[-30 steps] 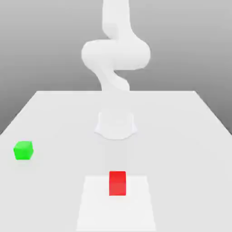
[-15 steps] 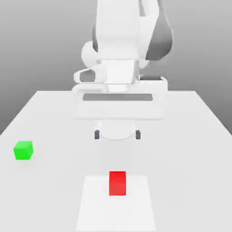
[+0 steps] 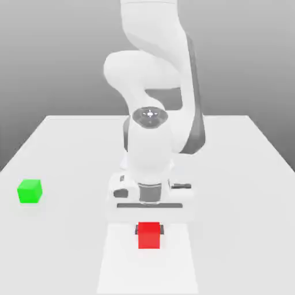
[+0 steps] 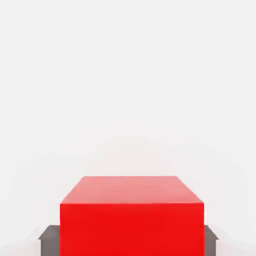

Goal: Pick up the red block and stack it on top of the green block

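The red block (image 3: 149,236) sits on the white table near its front edge, on a paler rectangular patch. My gripper (image 3: 150,230) has come straight down over it, with a dark finger pressed against each side face, so it is shut on the red block. In the hand view the red block (image 4: 131,215) is very close, with dark fingers (image 4: 49,240) showing at both of its sides. The green block (image 3: 29,191) rests alone at the exterior view's left, well apart from the gripper.
The white table (image 3: 242,173) stretches wide on both sides of the arm. The paler rectangular patch (image 3: 173,271) lies under the red block. The arm's bulky body (image 3: 151,144) rises just behind the gripper.
The hand dropped from well above the table down onto the red block. Its fingers, wide apart half a second ago, have closed against the block's sides. Neither block has shifted.
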Controlling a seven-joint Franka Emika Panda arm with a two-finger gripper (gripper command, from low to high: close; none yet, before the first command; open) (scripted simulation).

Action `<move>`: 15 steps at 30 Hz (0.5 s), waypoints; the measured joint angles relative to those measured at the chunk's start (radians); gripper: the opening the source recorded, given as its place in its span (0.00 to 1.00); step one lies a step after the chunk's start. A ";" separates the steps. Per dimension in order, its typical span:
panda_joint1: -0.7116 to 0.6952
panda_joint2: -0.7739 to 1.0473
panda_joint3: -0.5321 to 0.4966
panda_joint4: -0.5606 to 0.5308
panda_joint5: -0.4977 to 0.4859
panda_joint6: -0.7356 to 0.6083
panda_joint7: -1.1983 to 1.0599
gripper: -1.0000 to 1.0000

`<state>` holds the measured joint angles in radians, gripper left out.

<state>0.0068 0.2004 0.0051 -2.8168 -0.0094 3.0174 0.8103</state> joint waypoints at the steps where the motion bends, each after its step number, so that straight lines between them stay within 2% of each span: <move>1: 0.000 0.016 0.000 0.002 -0.001 0.014 0.001 0.00; 9: -0.003 -0.217 0.003 -0.031 0.008 -0.187 -0.006 0.00; 15: -0.236 -0.270 -0.132 -0.012 -0.026 -0.255 0.030 0.00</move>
<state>-0.2296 -0.0698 -0.1272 -2.8287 -0.0356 2.7621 0.8400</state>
